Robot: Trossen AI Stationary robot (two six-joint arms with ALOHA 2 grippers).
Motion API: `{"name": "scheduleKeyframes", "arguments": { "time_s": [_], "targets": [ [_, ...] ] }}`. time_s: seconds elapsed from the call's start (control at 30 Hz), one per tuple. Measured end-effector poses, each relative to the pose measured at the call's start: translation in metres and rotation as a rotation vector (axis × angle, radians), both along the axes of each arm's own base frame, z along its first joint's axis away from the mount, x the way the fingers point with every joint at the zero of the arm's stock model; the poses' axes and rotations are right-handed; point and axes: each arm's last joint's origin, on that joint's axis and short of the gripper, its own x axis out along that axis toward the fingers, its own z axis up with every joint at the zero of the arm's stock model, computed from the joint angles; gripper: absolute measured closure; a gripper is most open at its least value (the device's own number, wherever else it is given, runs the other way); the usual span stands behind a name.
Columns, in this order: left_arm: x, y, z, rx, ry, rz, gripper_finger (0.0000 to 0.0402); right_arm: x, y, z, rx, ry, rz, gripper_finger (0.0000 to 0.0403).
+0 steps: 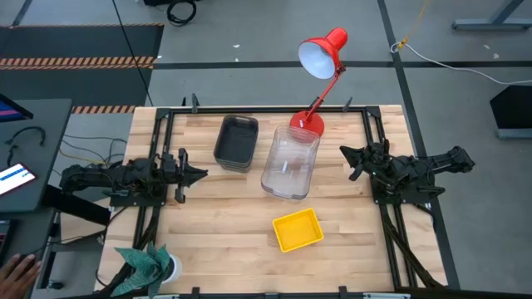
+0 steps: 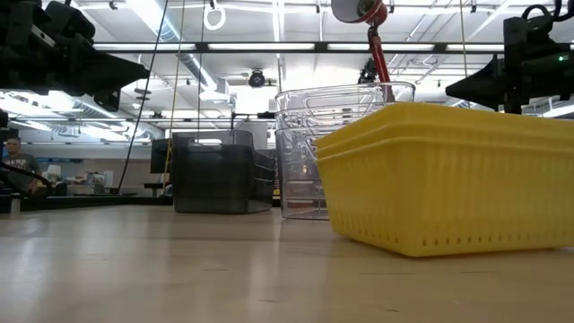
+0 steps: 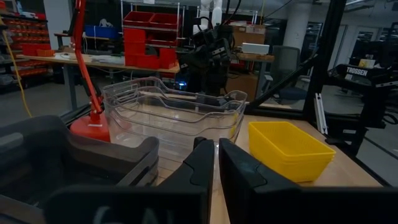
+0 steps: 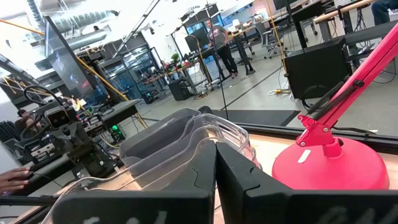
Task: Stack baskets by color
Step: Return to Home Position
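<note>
Yellow baskets point(image 1: 298, 230) stacked — clear stack point(image 1: 291, 163), grey stack point(image 1: 236, 143)

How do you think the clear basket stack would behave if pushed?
The clear basket stack looks thin-walled and see-through, so it is probably light and slightly flexible. Its broad base on the smooth table suggests sliding, not tipping.
</note>
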Motion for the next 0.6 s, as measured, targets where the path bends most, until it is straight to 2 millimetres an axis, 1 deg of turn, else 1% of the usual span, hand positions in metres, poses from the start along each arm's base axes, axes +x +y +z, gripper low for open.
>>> {"name": "scheduleKeyframes", "arguments": {
  "time_s": [0.17, 0.43, 0.6],
  "targets": [
    [0.0, 0.0, 0.0, 0.0, 0.0, 0.0, 0.0376, 0.0, 0.0, 0.0, 0.0, 0.0, 0.0, 0.0389],
    [0.0, 0.0, 0.0, 0.0, 0.0, 0.0, 0.0366, 0.0, 0.0, 0.0, 0.0, 0.0, 0.0, 0.0389],
    [0.0, 0.0, 0.0, 0.0, 0.0, 0.0, 0.0369, 0.0, 0.0, 0.0, 0.0, 0.0, 0.0, 0.0389]
  ]
}}
